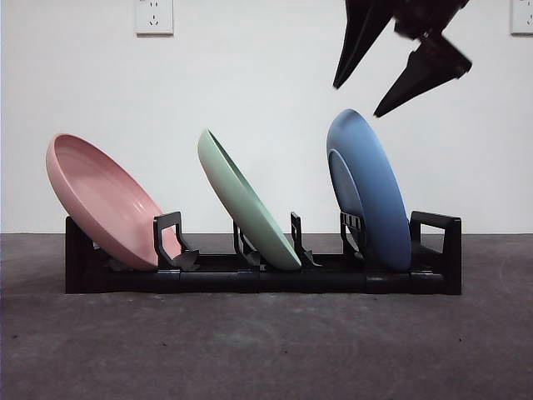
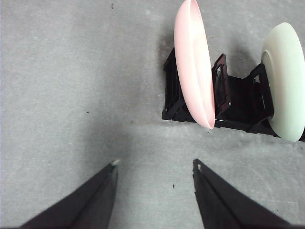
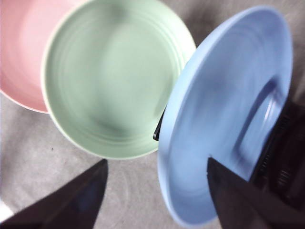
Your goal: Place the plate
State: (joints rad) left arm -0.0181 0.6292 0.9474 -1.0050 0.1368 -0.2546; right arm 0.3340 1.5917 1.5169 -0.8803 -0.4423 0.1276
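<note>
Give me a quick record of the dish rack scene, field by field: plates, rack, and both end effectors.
rack: black rack on grey table
pink plate: end slot, leaning
green plate: middle slot, leaning
blue plate: other end slot, nearly upright
right end effector: open, above blue plate, holding nothing
left end effector: open, over bare table near pink plate

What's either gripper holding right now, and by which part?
Nothing. The right gripper hangs open above the blue plate in the rack; the left gripper is open, empty.
</note>
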